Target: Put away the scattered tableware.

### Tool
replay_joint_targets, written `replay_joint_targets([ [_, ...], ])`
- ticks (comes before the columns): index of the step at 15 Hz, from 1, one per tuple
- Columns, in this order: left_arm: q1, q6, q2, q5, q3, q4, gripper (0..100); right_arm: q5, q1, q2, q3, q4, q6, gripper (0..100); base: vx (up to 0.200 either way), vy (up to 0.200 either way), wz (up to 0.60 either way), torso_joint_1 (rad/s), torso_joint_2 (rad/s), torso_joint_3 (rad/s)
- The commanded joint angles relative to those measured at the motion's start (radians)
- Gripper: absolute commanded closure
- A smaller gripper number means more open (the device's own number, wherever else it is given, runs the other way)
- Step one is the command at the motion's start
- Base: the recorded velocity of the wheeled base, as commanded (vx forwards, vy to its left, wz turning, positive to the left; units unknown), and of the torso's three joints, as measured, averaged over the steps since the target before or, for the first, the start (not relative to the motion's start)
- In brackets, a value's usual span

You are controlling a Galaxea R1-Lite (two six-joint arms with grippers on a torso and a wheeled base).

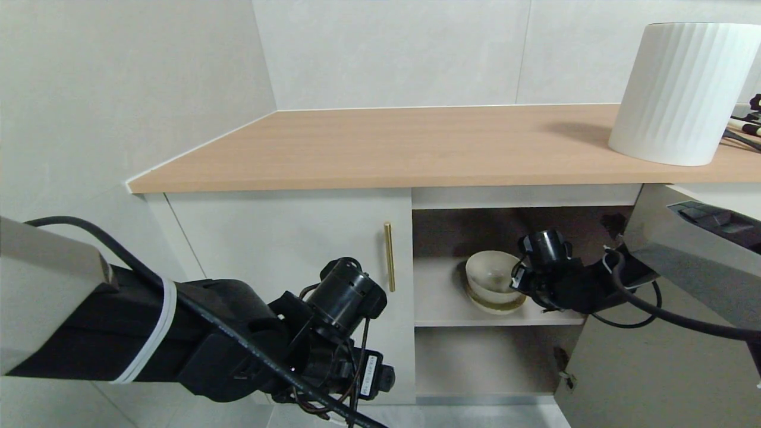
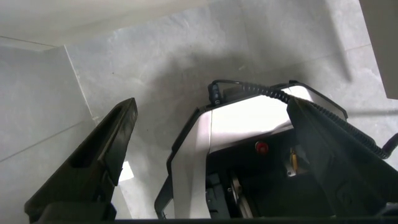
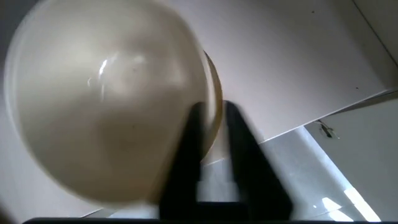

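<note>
A: Nearest the head cam is the left arm [image 1: 208,339], low in the foreground. What's the left gripper [image 2: 211,106] doing?

B: Fingers [image 2: 102,155] spread wide, nothing between them. It points down at the tiled floor [image 2: 124,56], in front of the closed door [image 1: 285,267].

A: Right gripper [image 3: 214,112]?

B: Opening to let go of the cream bowl [image 3: 106,99]. The fingers stand apart at its rim, one each side of the wall, with the bowl's mouth facing the wrist cam.

A: Where's the bowl relative to the gripper in the head cam?

B: The bowl [image 1: 490,274] sits on the robot's left of the gripper [image 1: 516,278], touching it at the near rim. It's tilted, mouth turned up and toward the gripper.

A: What's under it?

B: A lower dish [image 1: 496,306] with a yellowish rim. The bowl appears to rest in it, though I can't tell how fully it's seated. The dish edge [image 3: 216,87] shows just below the bowl.

A: Location?

B: Both are on the middle shelf [image 1: 440,297] of the cabinet's open side, toward the front.

A: Surroundings?

B: A brass handle [image 1: 389,257] on the closed door, just beside the opening. The open door [image 1: 624,368] swings out on the right. The wood countertop [image 1: 416,142] is above, with a white ribbed container [image 1: 684,89] at its right end.
</note>
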Motion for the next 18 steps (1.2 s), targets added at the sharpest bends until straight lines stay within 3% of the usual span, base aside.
replay_joint_targets([
  [1,0.0,-0.001,0.001,0.001,-0.001,-0.001,0,0.001,0.0,0.001,0.003,0.0,0.0,0,0.0,0.0,0.0,0.0,0.0,0.0],
  [6,0.003,-0.013,-0.002,0.001,-0.002,-0.001,0,0.002,0.0,-0.011,0.011,0.008,0.0,0,0.0,0.0,0.0,0.0,0.0,0.0],
  [11,0.078,-0.014,-0.153,-0.001,0.048,-0.001,0,0.142,0.046,-0.235,0.244,0.011,-0.013,0,0.0,0.0,0.0,0.0,0.0,0.0],
  [15,0.144,-0.011,-0.397,-0.018,0.159,-0.002,0,0.291,0.057,-0.569,0.471,0.045,-0.137,0,0.0,0.0,0.0,0.0,0.0,0.0],
  [18,0.144,-0.011,-0.576,-0.049,0.208,-0.002,0,0.32,0.091,-0.781,0.549,0.215,-0.177,0,0.0,0.0,0.0,0.0,0.0,0.0],
])
